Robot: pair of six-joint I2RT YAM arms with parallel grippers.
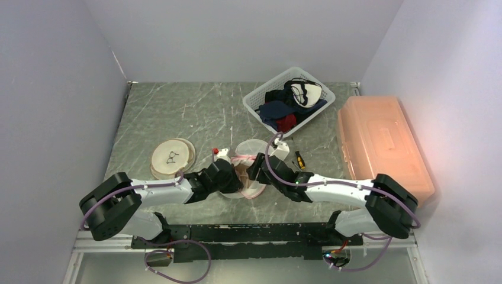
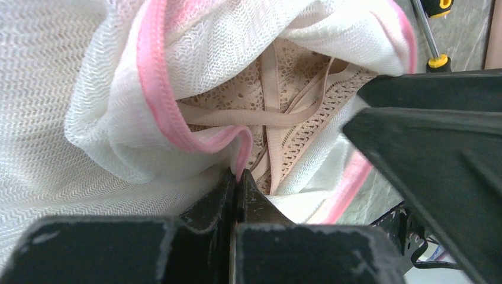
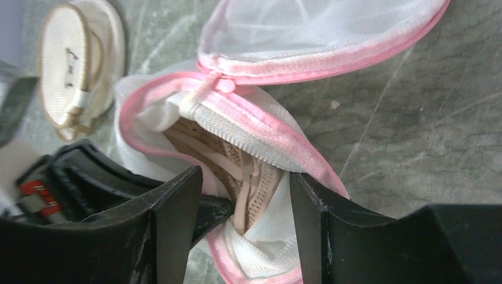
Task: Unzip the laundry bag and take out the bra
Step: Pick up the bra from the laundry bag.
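Left gripper [image 2: 237,177], clamped on the rim of the pink-trimmed white mesh laundry bag [image 2: 71,136], holds it open; right gripper [image 3: 244,180], jaws apart, straddles the beige lace bra [image 3: 256,190]: reach deeper, close on straps

readable text: none | labels, brands: none | numbers, signs: none
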